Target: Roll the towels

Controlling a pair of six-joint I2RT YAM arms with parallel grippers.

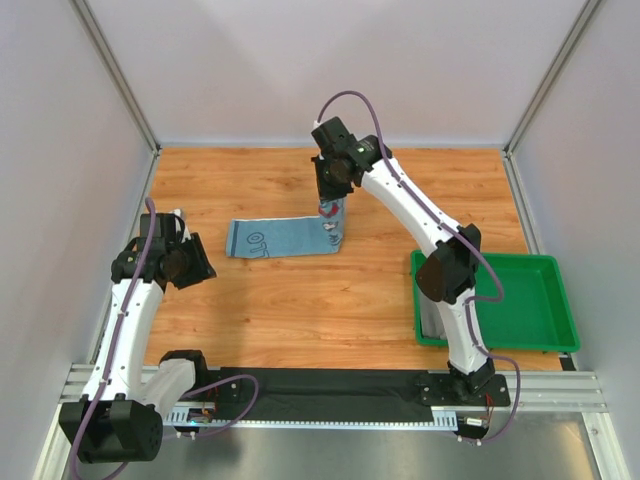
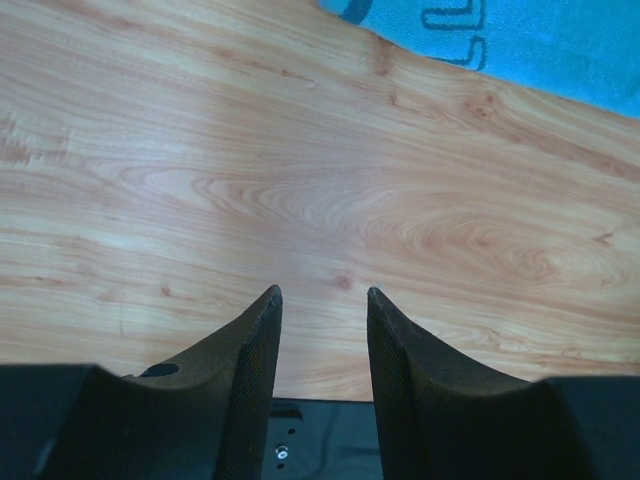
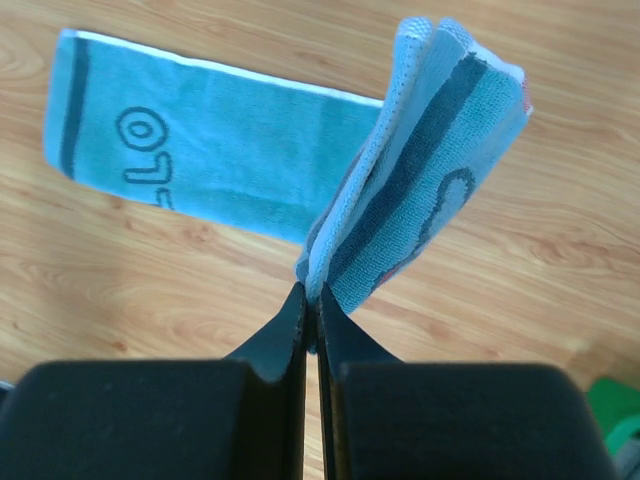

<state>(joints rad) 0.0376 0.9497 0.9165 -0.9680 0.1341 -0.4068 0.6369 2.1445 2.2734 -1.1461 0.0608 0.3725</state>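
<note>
Light-blue towel (image 1: 280,238) lies mid-table, flat along its left portion. Its right end is lifted and folded upright, pinched between the closed fingers of the right gripper (image 3: 310,296). Left gripper (image 2: 320,295) is part-open and holds nothing, over bare wood table (image 1: 300,300) left of the towel. Green tray (image 1: 490,259) sits at near right.

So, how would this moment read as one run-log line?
right gripper: shut on blue towel, one end lifted | left gripper: open, holding nothing, above table
</note>
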